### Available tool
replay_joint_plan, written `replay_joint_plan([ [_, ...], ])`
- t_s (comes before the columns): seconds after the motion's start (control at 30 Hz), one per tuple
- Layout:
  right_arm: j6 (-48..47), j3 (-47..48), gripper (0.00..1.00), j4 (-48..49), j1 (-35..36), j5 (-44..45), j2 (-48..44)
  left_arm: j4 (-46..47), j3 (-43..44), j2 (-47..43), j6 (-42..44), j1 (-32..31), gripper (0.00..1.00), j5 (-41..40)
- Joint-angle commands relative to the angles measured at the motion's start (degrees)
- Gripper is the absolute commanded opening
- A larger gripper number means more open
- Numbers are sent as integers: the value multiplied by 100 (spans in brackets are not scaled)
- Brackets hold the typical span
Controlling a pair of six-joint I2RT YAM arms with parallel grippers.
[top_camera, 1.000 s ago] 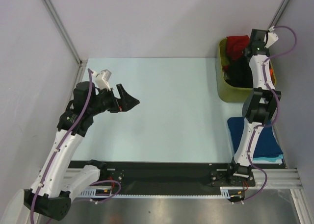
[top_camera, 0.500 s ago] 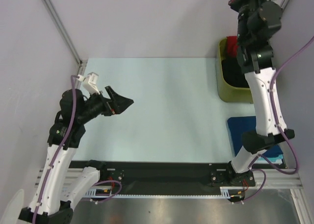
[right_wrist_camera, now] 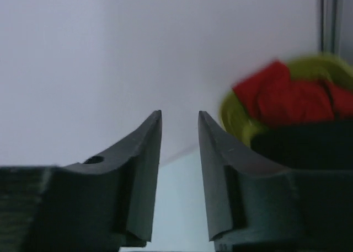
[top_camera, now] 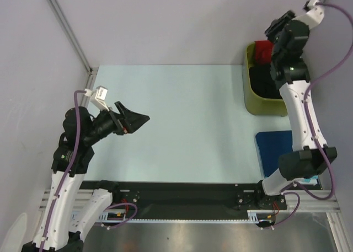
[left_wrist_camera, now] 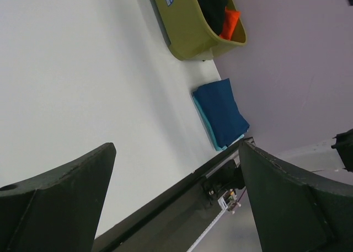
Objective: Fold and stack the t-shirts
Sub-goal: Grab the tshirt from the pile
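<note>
Your right claw (right_wrist_camera: pixel 180 114) is lifted high at the far right of the scene. Its two fingers stand a narrow gap apart and nothing is between them. In its wrist view, just past the right fingertip, you see the olive-green bin (right_wrist_camera: pixel 230 111). A red t-shirt (right_wrist_camera: pixel 281 95) is bunched at the top of the bin, with a black t-shirt (right_wrist_camera: pixel 300 141) below it. Both are blurred.

From above, the bin sits at the far right corner of the counter (top_camera: pixel 193 108). The red cloth is at its far end and the black fills the middle. The right arm (top_camera: pixel 300 114) rises in front of the bin's right side and hides that part.

Nearer to you, by the counter's right edge, lies the folded stack. A dark blue t-shirt (left_wrist_camera: pixel 223 111) rests flat on a teal t-shirt (left_wrist_camera: pixel 205 122), of which only a thin edge shows. In the overhead view the arm's elbow covers the stack's near right corner. The stack and the bin are close together but do not touch.

Your left claw (top_camera: pixel 142 118) is spread wide and holds nothing. It hangs over the left side of the counter with its fingertips pointing right, well apart from the bin and the stack. Its wrist view looks across the counter at both of them.
</note>
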Motion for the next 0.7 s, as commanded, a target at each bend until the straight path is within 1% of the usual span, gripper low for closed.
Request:
replay_joint_plan([
  [0.0,636,-527,41,-363,-368,289,206,441,-263,230,-163,50,100,321],
  [0.03,733,-449,44,-556,-439,533,320,608,-316,301,-189,50,100,357],
  [0.07,1029,-327,51,-819,-509,675,643,653,-351,449,-207,50,100,375],
  [0.1,1189,-204,58,-1378,-553,824,811,653,-378,538,-242,50,100,375],
  [0.17,1462,182,67,-1847,-773,1089,1180,671,-369,670,-260,59,100,393],
  [0.2,1759,350,69,-2276,-817,1185,1556,645,-352,810,-243,59,100,384],
  [0.27,1963,683,74,-2647,-949,1318,1875,575,-238,942,-164,59,100,331],
  [0.3,2199,816,75,-2780,-1010,1283,2224,504,-185,1056,-137,68,100,331],
  [0.33,2306,965,82,-2920,-1054,1266,2393,478,-141,1144,-111,68,100,323],
  [0.37,2420,1402,87,-3279,-1124,1292,2612,443,-54,1206,-58,59,100,322],
  [0.4,2456,1571,87,-3413,-1143,1327,2937,399,-18,1311,-23,68,100,314],
  [0.5,2421,2098,88,-3686,-1204,1511,3491,320,87,1452,118,59,100,200],
  [0.67,2483,2522,88,-3818,-1389,1239,4108,240,368,1856,328,59,100,76],
])
